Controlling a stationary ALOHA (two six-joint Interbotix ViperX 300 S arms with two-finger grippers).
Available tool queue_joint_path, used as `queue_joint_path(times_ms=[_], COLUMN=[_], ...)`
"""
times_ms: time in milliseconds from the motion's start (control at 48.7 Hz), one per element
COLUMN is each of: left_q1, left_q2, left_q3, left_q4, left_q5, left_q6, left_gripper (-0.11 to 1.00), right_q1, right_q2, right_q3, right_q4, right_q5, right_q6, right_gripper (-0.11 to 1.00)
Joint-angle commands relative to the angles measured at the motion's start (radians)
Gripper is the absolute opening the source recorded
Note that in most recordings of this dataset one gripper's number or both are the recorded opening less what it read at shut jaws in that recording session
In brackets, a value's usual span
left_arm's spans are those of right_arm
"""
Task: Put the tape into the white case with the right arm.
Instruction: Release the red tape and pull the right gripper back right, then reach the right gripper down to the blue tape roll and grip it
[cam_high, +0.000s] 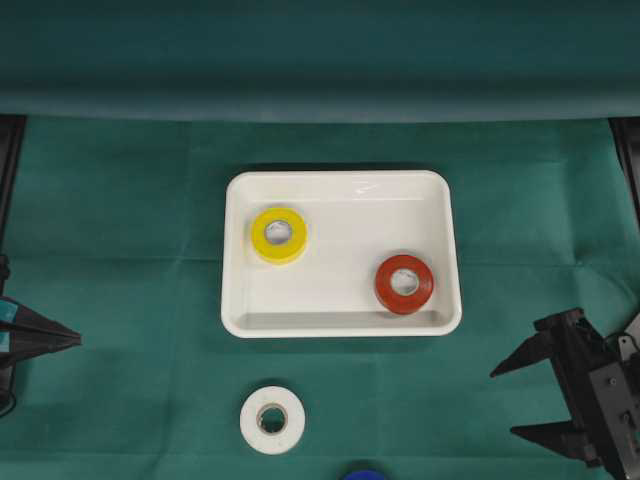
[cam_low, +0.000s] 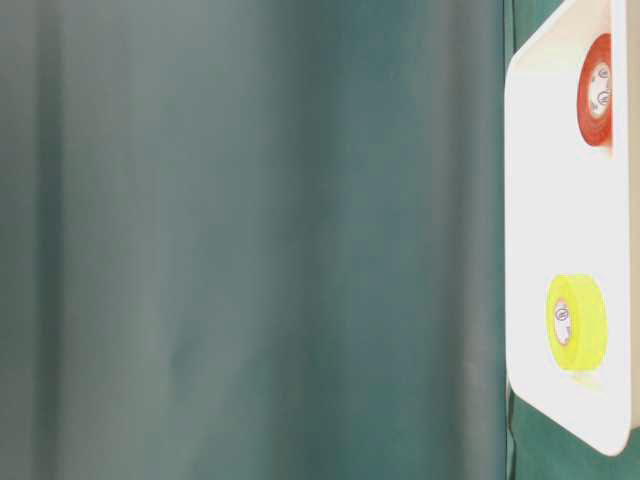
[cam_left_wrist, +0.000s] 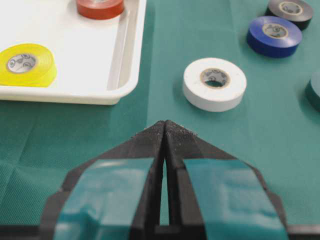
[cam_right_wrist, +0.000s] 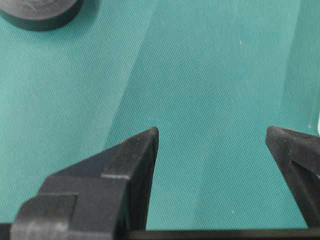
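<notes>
Green cloth (cam_high: 120, 200) was spread over the whole table, and the white case (cam_high: 440, 200) was set at its middle, with a yellow roll (cam_high: 279, 235) and a red roll (cam_high: 404, 284) lying flat inside. A white tape roll (cam_high: 272, 419) was left on the cloth just in front of the case. The right gripper (cam_high: 513, 402) was held wide apart near the right edge, nothing gripped or touched. The left gripper (cam_left_wrist: 165, 127), its fingers pressed together, was parked empty at the left.

Green cloth (cam_high: 120, 300) over table, green curtain (cam_low: 250, 240) as backdrop
</notes>
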Motion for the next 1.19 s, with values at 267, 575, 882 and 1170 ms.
queue_joint_path(times_ms=[267, 575, 882, 1170], left_q1=[0.003, 0.003, 0.003, 0.003], left_q2=[0.008, 0.008, 0.008, 0.008], left_q3=[-0.014, -0.012, -0.012, -0.012], left_q4=[-0.002, -0.002, -0.002, -0.002], left_q5=[-0.011, -0.011, -0.011, -0.011], left_q6=[0.0, 0.0, 0.0, 0.0], left_gripper=[0.0, 0.0, 0.0, 0.0], right_q1=[0.012, 0.032, 0.077, 0.095], right_q2=[0.176, 0.376, 0.558, 0.65], right_q3=[-0.147, -0.328, -0.491, -0.581], right_q4=[0.0, 0.0, 0.0, -0.002], right_q5=[-0.087, -0.092, -0.092, -0.092], right_q6=[0.003, 0.002, 0.002, 0.002], right_gripper=[0.76, 0.76, 0.76, 0.76])
